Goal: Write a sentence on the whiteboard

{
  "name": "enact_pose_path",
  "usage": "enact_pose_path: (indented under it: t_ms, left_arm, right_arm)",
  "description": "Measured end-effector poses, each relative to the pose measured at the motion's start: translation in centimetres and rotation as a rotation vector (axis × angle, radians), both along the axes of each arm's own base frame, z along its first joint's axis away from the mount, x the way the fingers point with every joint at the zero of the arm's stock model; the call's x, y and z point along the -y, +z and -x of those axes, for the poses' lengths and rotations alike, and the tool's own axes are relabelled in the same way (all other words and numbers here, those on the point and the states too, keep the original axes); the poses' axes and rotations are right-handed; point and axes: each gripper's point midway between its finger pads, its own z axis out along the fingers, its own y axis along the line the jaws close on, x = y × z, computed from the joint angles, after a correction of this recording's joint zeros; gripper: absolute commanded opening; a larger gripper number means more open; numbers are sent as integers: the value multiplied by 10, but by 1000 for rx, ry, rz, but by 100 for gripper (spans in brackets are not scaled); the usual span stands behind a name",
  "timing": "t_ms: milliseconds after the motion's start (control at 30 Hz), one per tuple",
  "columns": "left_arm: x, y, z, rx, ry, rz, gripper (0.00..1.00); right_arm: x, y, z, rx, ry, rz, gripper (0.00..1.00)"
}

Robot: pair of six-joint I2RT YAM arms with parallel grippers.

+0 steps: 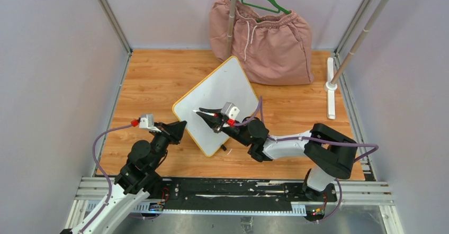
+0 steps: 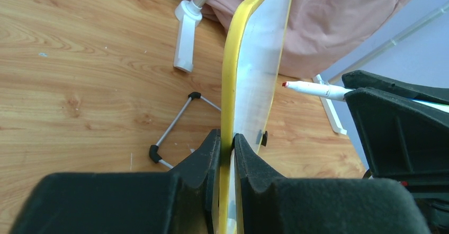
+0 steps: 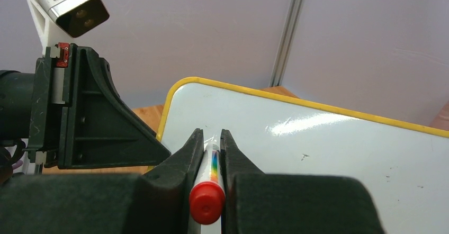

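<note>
At the near left edge of the whiteboard [image 1: 222, 91], the left gripper [image 2: 226, 138] is clamped on the yellow rim and hides the rim's lower stretch. Over the whiteboard's face, the right gripper [image 3: 212, 136] grasps one marker [image 3: 207, 202], its barrel mostly buried between the fingers. The single whiteboard stands tilted on the table [image 1: 153, 75]; beyond its far corner lie one pink garment [image 1: 270, 38] and one green hanger [image 1: 263, 1], partly hidden by a pole [image 1: 231, 22].

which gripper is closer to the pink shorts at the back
Right. The right gripper holds a marker over the whiteboard; the left gripper clamps its near-left edge, farther from the pink shorts.
</note>
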Motion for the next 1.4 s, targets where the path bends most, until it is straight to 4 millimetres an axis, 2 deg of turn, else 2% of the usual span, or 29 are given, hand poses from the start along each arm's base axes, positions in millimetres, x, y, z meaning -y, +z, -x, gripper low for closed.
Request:
enact_pose_path:
  t_ms: [333, 800, 1133, 1400]
  left_arm:
    - [0, 0, 0, 1, 0, -3, 0]
    - [0, 0, 0, -3, -1, -6, 0]
    - [0, 0, 1, -2, -1, -6, 0]
    - [-1, -1, 1, -5, -1, -8, 0]
  right_arm:
    - [-11, 1, 6, -1, 55, 0, 0]
    - [-18, -12, 5, -46, 75, 20, 0]
    - [-17, -18, 1, -66, 55, 30, 0]
    - [-9, -31, -2, -88, 32, 58, 0]
